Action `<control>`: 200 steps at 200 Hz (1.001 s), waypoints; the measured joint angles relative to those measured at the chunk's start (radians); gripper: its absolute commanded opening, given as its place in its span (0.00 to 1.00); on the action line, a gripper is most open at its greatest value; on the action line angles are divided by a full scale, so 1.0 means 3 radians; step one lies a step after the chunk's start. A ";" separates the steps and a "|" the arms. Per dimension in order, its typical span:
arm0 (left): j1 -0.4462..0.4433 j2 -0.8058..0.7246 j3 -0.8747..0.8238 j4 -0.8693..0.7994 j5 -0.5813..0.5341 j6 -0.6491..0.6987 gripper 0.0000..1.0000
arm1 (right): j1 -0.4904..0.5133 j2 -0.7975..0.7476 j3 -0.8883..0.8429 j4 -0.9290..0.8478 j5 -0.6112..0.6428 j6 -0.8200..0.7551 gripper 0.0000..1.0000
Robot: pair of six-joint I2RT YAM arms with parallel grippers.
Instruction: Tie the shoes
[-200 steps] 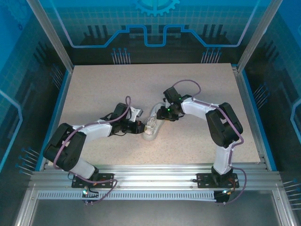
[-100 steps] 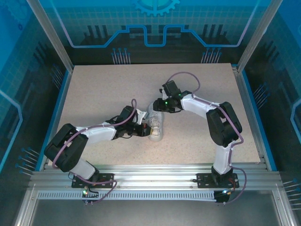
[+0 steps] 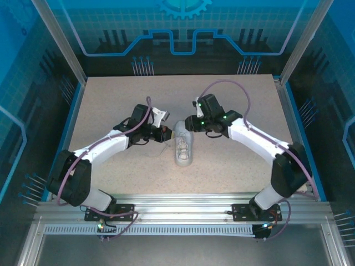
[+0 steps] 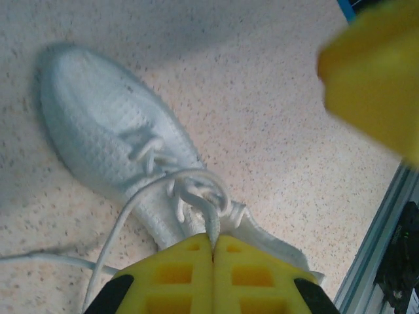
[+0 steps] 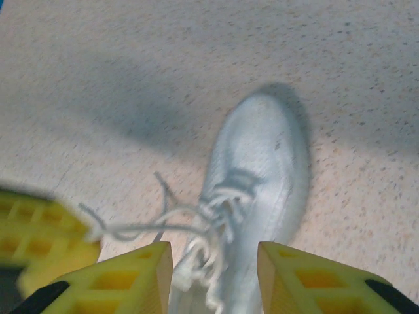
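Shoe: I see the white sneaker point(image 3: 184, 151) lying flat on the speckled table point(image 3: 122, 100), about mid-table, between the two arms. Its toe points away from the arm bases.

Left claw: my left gripper point(image 3: 165, 135) sits just beside the shoe on its left. On the left wrist camera its yellow jaws point(image 4: 213, 241) are pressed together with no gap, pinching a thin white lace point(image 4: 213, 226) right at the tips.

Lace: from that pinch it runs back to the loose tangle over the eyelets of the sneaker point(image 4: 111, 131). A second strand trails off across the table toward the left edge of that view.

Right claw: my right gripper point(image 3: 187, 123) is at the toe end of the shoe. On the right wrist camera its jaws point(image 5: 214, 252) stand partly apart, with the laced part of the sneaker point(image 5: 262, 163) between and below them. I cannot tell whether the pads touch the shoe.

Cross-view: a blurred yellow finger of the left claw point(image 5: 39, 242) shows at the left of the right wrist view, with the lace point(image 5: 131, 230) stretched from it to the eyelets.

Knot: the laces look loose and tangled, and I can make out no finished bow.
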State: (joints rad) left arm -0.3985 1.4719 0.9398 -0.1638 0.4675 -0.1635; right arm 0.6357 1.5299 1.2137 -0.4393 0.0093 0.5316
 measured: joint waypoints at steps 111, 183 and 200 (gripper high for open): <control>0.0267 0.0979 0.1007 -0.0755 0.0718 0.0586 0.00 | 0.1653 0.0509 0.0000 0.0050 0.1054 0.0203 0.28; 0.0328 0.1096 0.1253 -0.1015 0.0828 0.0731 0.00 | 0.1689 0.1531 0.1063 -0.0122 0.1193 -0.0225 0.39; 0.0328 0.1102 0.1254 -0.1024 0.0829 0.0734 0.00 | 0.1689 0.1656 0.1175 -0.0175 0.1193 -0.0336 0.41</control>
State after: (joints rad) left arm -0.3000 1.8027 1.3159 -0.4709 0.7162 0.0566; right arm 1.1423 2.0266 1.5661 -0.4919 0.3672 0.4309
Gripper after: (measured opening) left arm 0.037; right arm 0.399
